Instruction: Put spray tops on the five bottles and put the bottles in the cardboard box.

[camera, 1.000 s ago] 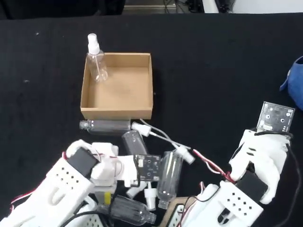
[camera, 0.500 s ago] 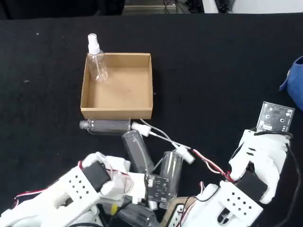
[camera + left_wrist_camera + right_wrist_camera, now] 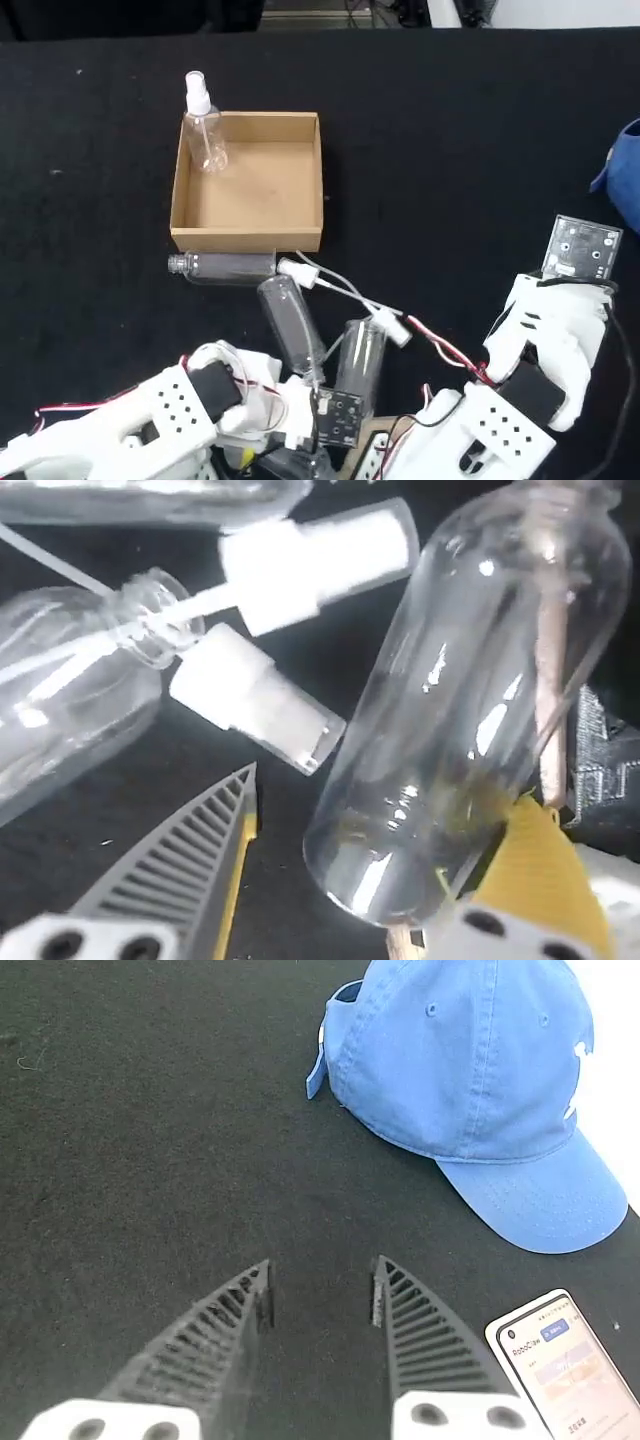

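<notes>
A capped bottle (image 3: 204, 135) stands upright in the far-left corner of the cardboard box (image 3: 245, 240). Clear uncapped bottles (image 3: 290, 318) and white spray tops (image 3: 258, 712) lie just near of the box. The left gripper (image 3: 390, 790), jaws apart around one bottle's base, has swung nearer and rightward, covering most of the nearest bottle. The right gripper (image 3: 322, 1270) hangs spread, far right.

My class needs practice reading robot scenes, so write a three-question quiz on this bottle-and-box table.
1. True or false: one bottle fitted with a spray top stands in the cardboard box.
2. What lies on the table ahead of the right tool? A) a blue cap B) scissors C) a mug
3. Fill in: the right tool's jaws stand ____.
Key: 1 true; 2 A; 3 open.
</notes>
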Available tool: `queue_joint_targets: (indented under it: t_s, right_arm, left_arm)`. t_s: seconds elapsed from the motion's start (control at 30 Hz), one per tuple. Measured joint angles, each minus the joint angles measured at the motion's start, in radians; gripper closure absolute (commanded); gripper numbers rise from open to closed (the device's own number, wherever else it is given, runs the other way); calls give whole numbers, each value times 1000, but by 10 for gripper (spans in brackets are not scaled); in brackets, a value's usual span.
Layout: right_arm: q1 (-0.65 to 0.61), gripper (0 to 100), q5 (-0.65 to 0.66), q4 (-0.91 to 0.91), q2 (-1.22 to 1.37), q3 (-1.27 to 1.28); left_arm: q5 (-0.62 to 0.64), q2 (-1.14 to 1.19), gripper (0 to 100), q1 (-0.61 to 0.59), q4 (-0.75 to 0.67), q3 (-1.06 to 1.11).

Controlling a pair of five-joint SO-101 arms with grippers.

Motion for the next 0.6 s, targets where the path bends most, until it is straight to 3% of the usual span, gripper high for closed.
queue_joint_targets:
  t_s: [0.13,0.43,0.6]
  right_arm:
    - [0,861,0,0,0,0]
    - [0,861,0,-32,0,0]
    - [0,861,0,-40,0,0]
  left_arm:
    - [-2,0,977,8,-2,2]
    - [8,0,970,6,14,-2]
    - [9,0,970,5,175,-92]
